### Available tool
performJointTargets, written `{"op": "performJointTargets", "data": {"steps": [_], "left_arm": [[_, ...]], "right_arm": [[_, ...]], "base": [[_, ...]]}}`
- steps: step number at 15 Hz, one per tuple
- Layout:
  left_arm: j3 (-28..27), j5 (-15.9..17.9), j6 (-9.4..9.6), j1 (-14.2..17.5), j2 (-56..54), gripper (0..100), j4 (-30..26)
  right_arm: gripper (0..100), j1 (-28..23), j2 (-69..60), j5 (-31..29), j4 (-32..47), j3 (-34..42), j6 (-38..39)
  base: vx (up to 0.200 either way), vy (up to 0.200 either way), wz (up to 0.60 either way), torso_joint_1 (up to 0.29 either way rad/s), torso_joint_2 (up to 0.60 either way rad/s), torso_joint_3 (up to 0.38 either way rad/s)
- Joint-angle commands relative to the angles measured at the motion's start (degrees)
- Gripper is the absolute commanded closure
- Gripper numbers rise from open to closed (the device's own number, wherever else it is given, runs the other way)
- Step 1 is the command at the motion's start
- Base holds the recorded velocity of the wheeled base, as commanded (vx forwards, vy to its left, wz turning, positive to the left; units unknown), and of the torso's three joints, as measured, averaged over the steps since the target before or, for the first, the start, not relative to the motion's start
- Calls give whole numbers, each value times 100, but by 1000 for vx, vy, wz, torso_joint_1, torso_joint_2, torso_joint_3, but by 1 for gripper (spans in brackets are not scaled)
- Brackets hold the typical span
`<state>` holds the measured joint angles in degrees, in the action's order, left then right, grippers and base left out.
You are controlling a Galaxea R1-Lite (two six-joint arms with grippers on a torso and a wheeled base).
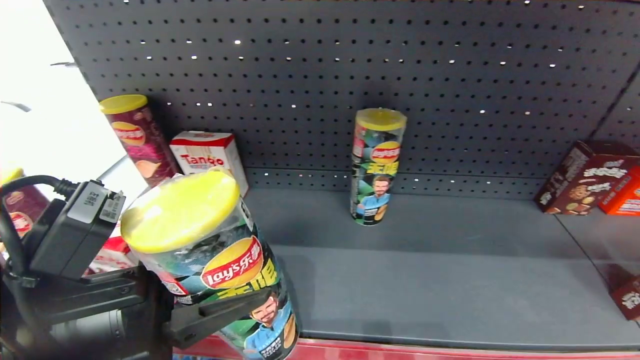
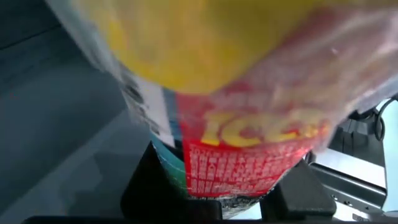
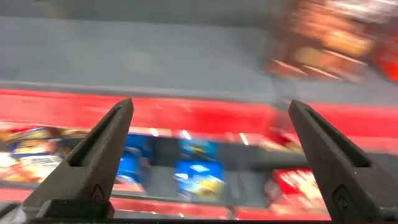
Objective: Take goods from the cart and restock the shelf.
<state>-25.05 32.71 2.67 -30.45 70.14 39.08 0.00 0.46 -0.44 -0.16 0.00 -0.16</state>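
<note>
While the left gripper [image 1: 210, 305] is clamped around the lower body of a green chip can [image 1: 210, 250], the can sits tilted over the front left corner of the shelf [image 1: 450, 280]. Its yellow lid leans toward the left edge and its base is at the red front lip [image 1: 400, 350]. Cannot tell whether the base touches the shelf board.

A matching can [image 1: 376, 167] stands upright at mid-shelf near the rear pegboard [image 1: 350, 60], well apart from the held one. A purple can [image 1: 137, 135] and a white-and-red box [image 1: 210, 157] stand in the rear left corner. Brown and orange boxes [image 1: 580, 180] are at the right edge.

Right gripper [image 3: 211, 162]: fingers wide apart, holding nothing, in front of the shelf's red lip, with blue packets [image 3: 199, 177] on a lower level.
</note>
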Motion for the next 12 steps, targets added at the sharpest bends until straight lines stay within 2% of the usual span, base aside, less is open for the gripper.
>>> {"op": "performJointTargets", "data": {"steps": [1, 9, 12], "left_arm": [[27, -10, -3, 13, -1, 100, 3], [282, -1, -3, 66, -264, 100, -15], [132, -10, 5, 57, -273, 100, 3]], "right_arm": [[0, 0, 6, 0, -2, 0, -2], [0, -9, 6, 0, -2, 0, 7], [0, 0, 6, 0, 16, -9, -2]], "base": [[0, 0, 0, 0, 0, 0], [0, 0, 0, 0, 0, 0], [0, 0, 0, 0, 0, 0]]}}
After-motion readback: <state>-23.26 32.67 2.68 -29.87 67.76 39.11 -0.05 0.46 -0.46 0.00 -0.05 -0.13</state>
